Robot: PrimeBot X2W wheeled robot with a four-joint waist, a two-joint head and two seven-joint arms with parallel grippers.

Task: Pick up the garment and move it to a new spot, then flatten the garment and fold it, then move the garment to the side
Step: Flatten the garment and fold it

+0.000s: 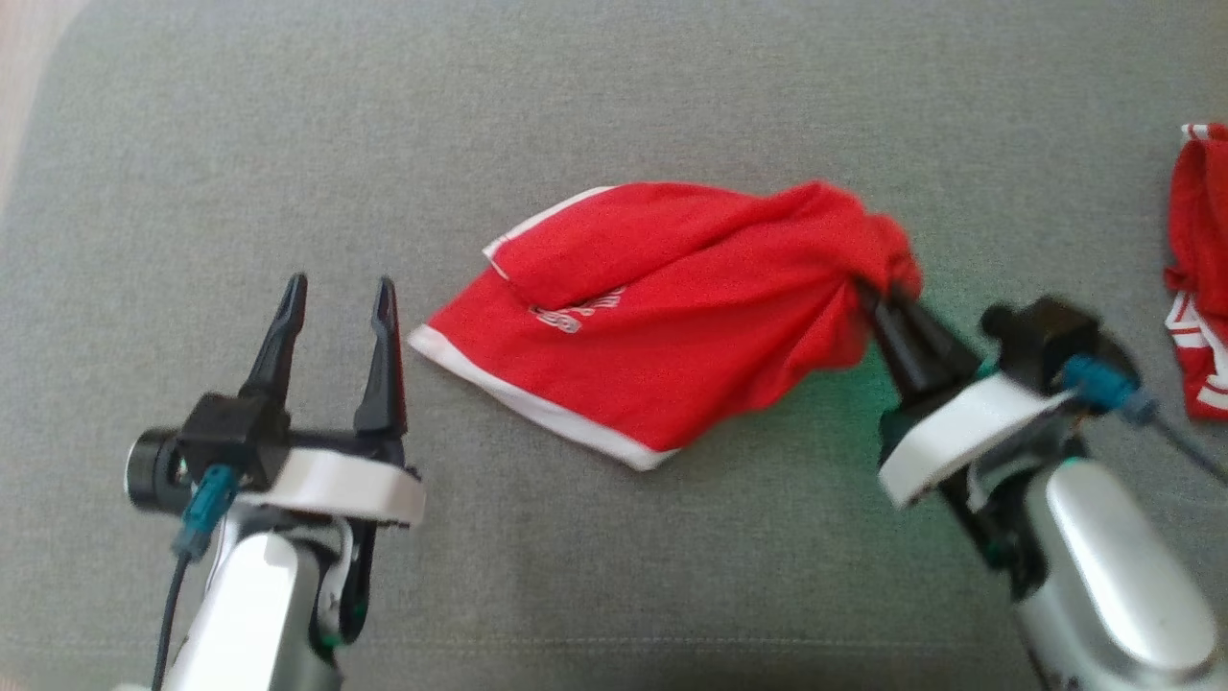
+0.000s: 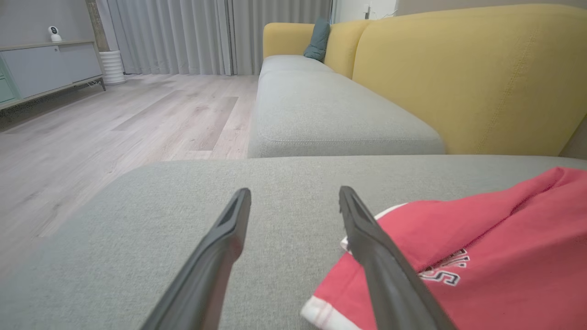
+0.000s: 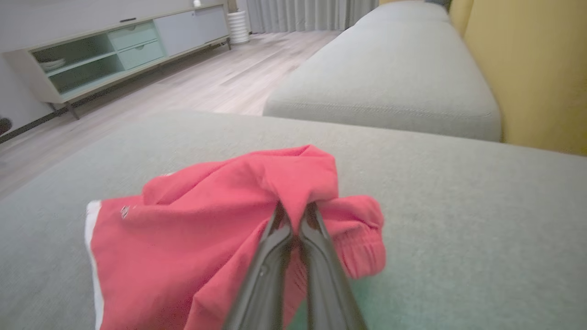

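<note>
Pinching a bunched end of the red garment (image 1: 662, 326) in the shut right gripper (image 1: 878, 296), with the rest spread beyond the fingertips on the cushion (image 1: 614, 96). Nothing between the wide-spread fingers of the left gripper (image 1: 341, 290), just beside the hem (image 1: 537, 408). Could slip free on lifting (thin pinch, dragging cloth).

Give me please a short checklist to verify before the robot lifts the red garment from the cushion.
1. Right gripper shut on the red garment's bunched end: ok.
2. Left gripper open, holding nothing: ok.
3. Garment off the grey cushion: not ok, the white-hemmed end lies on it.
4. Second red garment at the right, apart from the held one: ok.
5. How many layers are pinched: cannot tell.
</note>
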